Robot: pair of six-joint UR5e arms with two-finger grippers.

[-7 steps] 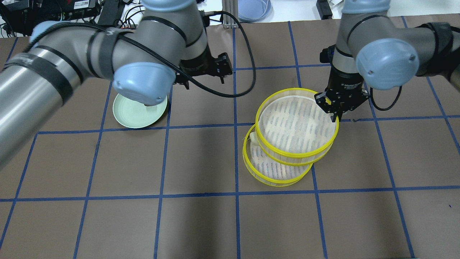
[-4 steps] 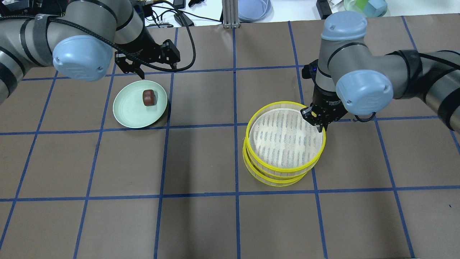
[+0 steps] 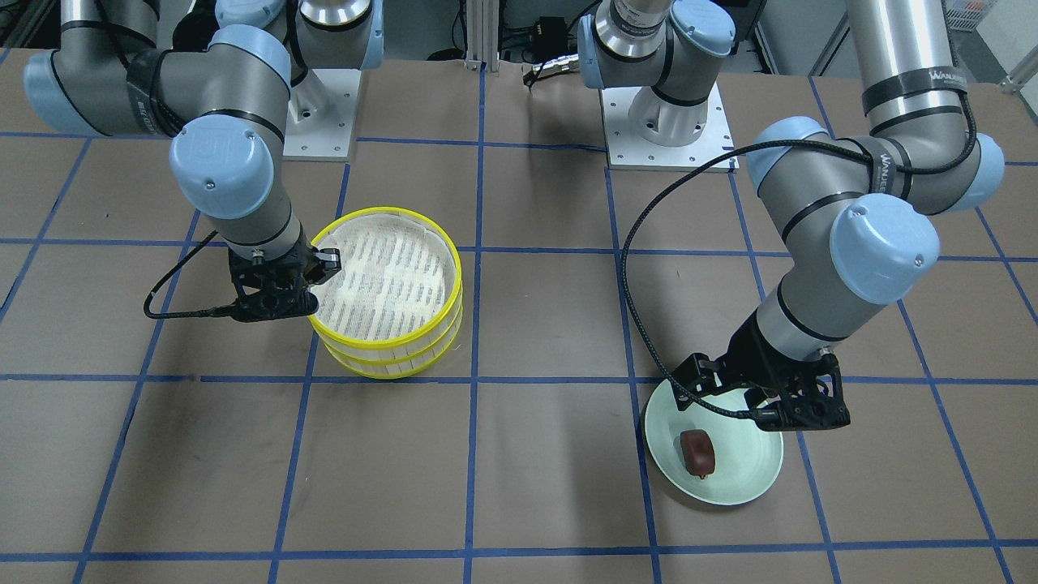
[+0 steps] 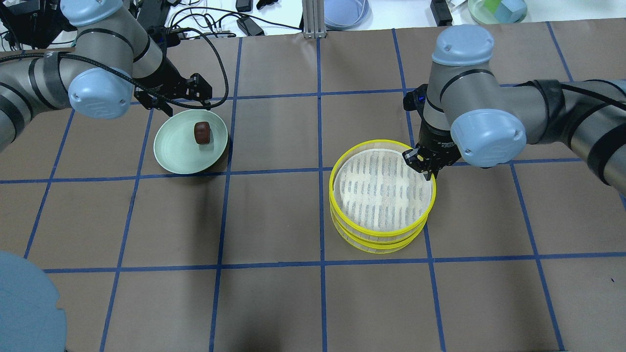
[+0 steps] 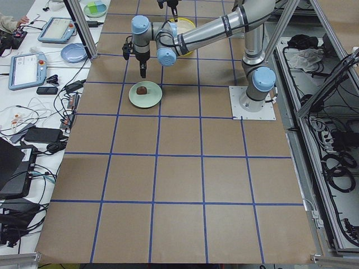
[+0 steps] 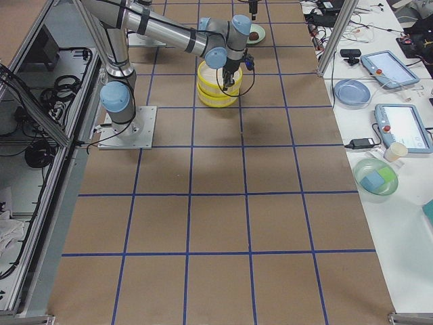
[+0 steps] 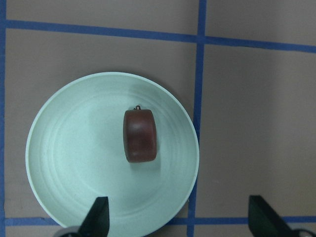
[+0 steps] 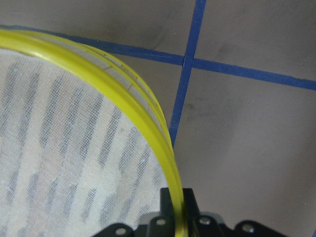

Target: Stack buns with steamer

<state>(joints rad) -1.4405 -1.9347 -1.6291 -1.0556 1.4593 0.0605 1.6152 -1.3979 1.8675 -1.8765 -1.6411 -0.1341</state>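
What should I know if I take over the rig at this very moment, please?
Right tool: shut on the rim of the upper steamer tray, which sits on the lower tray, roughly aligned.
Left tool: open, empty, hovering over the edge of the pale green plate.
Brown bun: lying on the plate, untouched.
Cream-white bun: not visible in any view; it may be hidden under the upper tray.
Done: the two trays are stacked.
Left, probably: release the rim, then pick up the brown bun with the left tool and put it in the upper tray.
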